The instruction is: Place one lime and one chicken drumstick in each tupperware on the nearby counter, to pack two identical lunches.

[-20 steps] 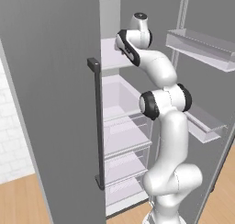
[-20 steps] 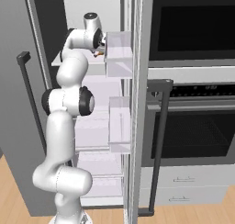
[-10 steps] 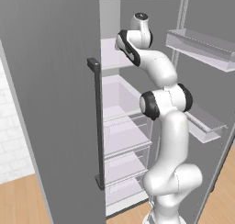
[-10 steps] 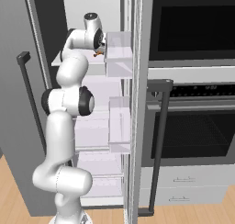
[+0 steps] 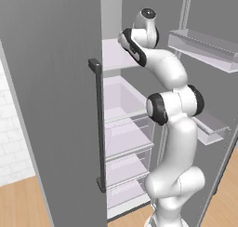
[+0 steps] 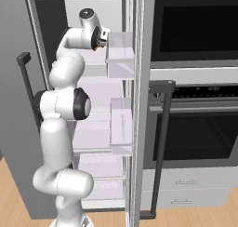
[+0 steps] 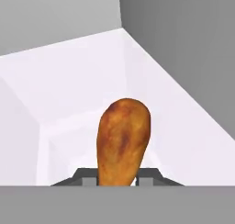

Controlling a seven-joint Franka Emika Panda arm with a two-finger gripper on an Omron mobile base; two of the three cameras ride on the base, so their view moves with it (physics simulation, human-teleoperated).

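Chicken drumstick (image 7: 123,142) is pinched between our gripper (image 7: 118,178) fingers, narrow end down at the tips and the fat end sticking out ahead of the hand. We've got it clamped on both sides, jaws nearly together around it. It is held just above the fridge's top shelf (image 7: 92,71), near the back corner where the white shelf meets the grey walls. From the right base view, the gripper (image 6: 98,37) is reaching in at that upper level beside the door bin (image 6: 120,54).
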